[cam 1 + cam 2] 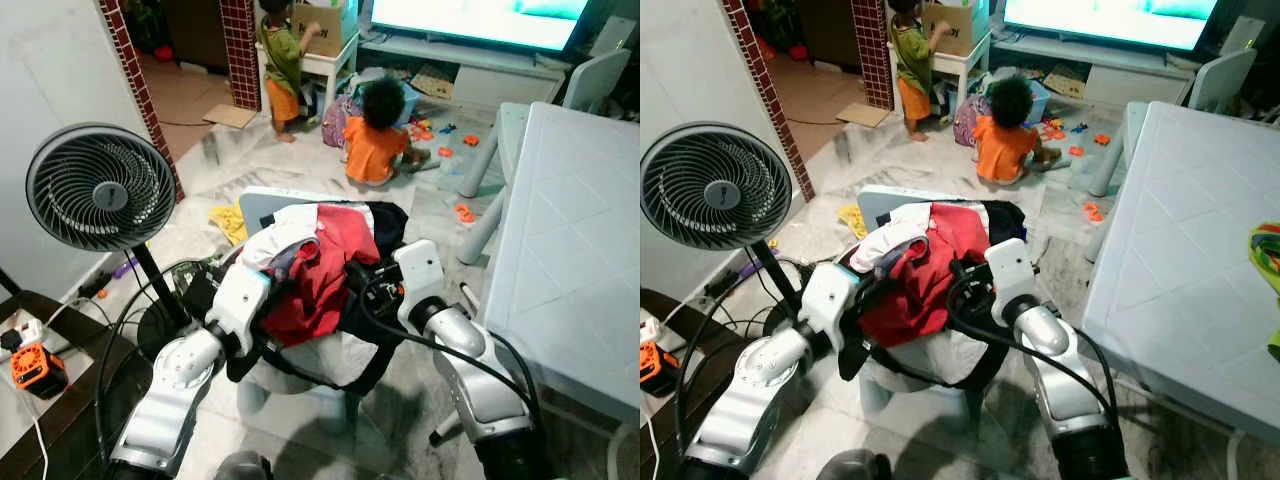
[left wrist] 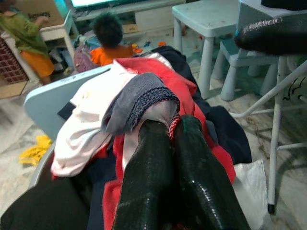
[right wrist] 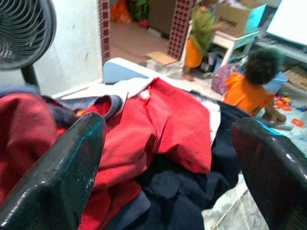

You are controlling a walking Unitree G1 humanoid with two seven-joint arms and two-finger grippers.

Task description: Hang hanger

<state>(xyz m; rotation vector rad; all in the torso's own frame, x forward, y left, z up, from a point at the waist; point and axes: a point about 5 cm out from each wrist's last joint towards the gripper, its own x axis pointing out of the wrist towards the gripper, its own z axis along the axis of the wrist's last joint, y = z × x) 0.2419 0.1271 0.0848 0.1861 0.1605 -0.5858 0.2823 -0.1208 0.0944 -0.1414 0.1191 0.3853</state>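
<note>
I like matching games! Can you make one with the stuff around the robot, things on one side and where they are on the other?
Things:
1. fan
2. pile of clothes
3. white table
4. orange toys

Places:
A. on the floor near the seated person
B. on the robot's right
C. on the robot's left, on a black stand
D. on the chair between the two arms

Pairs: 1-C, 2-D, 3-B, 4-A
</note>
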